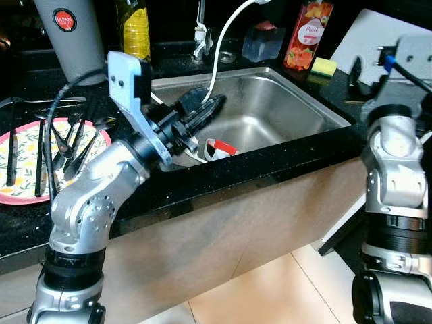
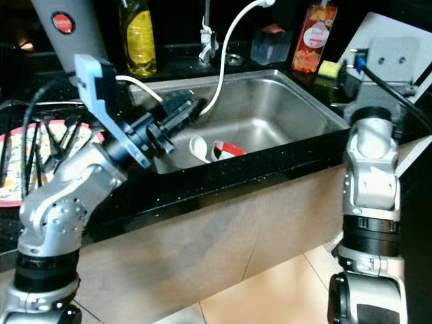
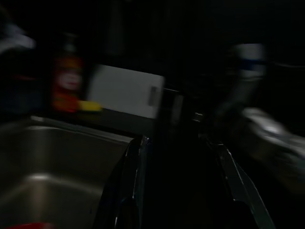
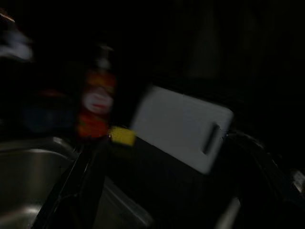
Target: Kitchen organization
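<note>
My left gripper (image 1: 206,108) reaches out level over the near left part of the steel sink (image 1: 297,101), its black fingers apart and holding nothing I can see. Below it in the basin lie a red and white cup (image 1: 219,148) on its side and a white spoon (image 2: 197,145). On the left counter a pink floral plate (image 1: 27,185) carries several black utensils (image 1: 64,145). My right gripper (image 1: 356,73) hovers over the counter right of the sink, beside a yellow sponge (image 1: 324,66), its fingers apart.
Behind the sink stand a faucet (image 1: 200,34) with a white hose (image 1: 223,47), a yellow oil bottle (image 1: 137,30), a clear container (image 1: 263,40) and a red peach bottle (image 1: 308,34). A white cutting board (image 1: 378,34) leans at back right, a grey canister (image 1: 71,34) at back left.
</note>
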Robot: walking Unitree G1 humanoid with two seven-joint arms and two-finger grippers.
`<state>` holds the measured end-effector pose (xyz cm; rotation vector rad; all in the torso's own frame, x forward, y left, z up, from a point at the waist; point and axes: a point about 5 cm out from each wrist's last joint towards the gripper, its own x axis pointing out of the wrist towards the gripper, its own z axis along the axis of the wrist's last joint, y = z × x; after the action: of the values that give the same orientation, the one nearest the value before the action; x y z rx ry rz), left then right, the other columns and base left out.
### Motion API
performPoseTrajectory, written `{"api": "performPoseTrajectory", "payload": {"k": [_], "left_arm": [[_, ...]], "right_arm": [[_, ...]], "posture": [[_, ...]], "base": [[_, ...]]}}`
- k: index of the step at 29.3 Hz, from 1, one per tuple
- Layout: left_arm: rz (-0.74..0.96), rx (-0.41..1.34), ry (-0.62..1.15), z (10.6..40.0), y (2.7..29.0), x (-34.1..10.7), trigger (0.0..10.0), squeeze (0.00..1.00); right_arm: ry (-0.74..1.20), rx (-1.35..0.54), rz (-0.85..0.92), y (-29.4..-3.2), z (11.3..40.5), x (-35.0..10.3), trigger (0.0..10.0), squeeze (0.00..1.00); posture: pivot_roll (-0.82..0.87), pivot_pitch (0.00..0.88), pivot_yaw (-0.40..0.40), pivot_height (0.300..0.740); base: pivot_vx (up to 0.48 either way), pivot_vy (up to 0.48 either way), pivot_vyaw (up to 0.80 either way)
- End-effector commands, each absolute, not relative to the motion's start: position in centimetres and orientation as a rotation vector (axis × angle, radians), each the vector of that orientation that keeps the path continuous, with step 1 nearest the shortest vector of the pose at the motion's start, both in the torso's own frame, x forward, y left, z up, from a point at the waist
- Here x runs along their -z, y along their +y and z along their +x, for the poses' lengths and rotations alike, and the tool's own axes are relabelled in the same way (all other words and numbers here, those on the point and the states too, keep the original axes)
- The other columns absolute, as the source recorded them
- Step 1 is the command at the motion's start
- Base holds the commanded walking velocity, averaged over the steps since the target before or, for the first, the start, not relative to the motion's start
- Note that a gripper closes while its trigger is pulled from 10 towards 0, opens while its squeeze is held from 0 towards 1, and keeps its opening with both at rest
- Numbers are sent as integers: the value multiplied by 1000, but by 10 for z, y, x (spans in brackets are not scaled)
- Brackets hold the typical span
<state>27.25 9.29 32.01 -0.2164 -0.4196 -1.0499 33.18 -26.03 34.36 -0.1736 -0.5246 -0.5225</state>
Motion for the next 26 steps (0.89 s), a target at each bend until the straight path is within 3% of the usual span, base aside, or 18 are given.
{"api": "performPoseTrajectory", "payload": {"k": [1, 10, 17, 26], "left_arm": [[-207, 1133, -380, 263, 87, -316, 10000, 0], [-157, 1311, -217, 237, 74, -294, 10000, 0], [-24, 1339, 69, 226, 67, -241, 10000, 0], [36, 1352, 236, 220, 66, -206, 10000, 0]], "right_arm": [[-458, 617, -186, -277, 330, -331, 10000, 0], [-339, 798, -156, -308, 323, -300, 10000, 0], [-145, 975, -93, -346, 305, -242, 10000, 0], [62, 986, -111, -344, 292, -177, 10000, 0]], "posture": [[-107, 172, -46, 740], [-102, 178, -46, 740], [-107, 184, -38, 740], [-110, 187, -34, 740]], "base": [[0, 0, 0], [0, 0, 0], [0, 0, 0], [0, 0, 0]]}}
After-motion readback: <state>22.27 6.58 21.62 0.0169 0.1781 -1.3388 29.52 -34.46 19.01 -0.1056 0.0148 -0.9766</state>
